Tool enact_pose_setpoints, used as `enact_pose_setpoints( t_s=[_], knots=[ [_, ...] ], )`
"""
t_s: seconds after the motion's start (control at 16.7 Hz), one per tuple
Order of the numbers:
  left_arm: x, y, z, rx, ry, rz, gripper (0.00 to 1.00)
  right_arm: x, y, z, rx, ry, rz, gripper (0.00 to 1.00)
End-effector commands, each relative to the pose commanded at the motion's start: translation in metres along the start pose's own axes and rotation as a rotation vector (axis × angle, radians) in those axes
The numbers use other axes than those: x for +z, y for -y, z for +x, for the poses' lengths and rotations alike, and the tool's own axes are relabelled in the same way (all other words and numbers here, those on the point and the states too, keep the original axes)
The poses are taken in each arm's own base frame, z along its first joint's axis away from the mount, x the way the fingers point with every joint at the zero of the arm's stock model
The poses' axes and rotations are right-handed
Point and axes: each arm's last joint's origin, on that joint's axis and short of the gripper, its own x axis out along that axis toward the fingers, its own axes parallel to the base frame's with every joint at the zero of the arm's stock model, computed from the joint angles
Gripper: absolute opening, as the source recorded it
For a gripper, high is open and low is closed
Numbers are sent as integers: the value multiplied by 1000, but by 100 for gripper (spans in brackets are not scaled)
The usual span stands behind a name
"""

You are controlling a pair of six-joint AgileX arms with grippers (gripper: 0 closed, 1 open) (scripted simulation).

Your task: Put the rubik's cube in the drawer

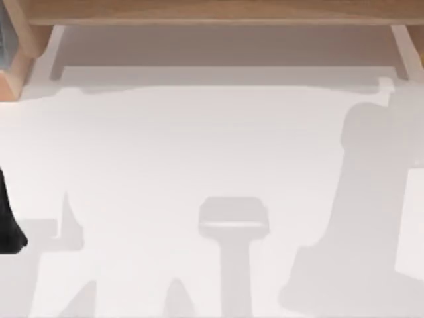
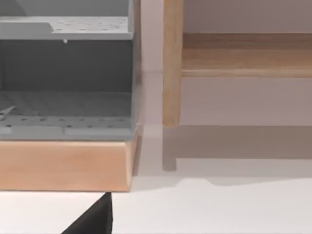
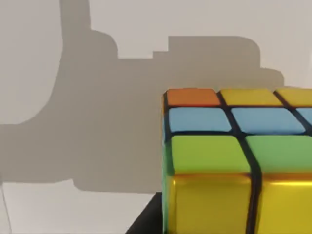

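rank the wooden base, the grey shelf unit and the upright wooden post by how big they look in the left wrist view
1. Grey shelf unit: takes the most of the picture, though cut off by its edge.
2. Wooden base beneath it: a wide band, also cut off.
3. Upright wooden post: narrowest.
The first two sit nearer the camera, so true sizes are unsure.

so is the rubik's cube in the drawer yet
Not yet. In the right wrist view the rubik's cube sits close to the camera over the white table, with no drawer walls around it.
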Motion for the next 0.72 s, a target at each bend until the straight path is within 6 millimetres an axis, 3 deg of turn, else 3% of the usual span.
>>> enact_pose_setpoints(
  t_s=[0.72],
  knots=[
    [0, 0, 0, 0, 0, 0, 100, 0, 0, 0, 0, 0, 0, 98]
  ],
)
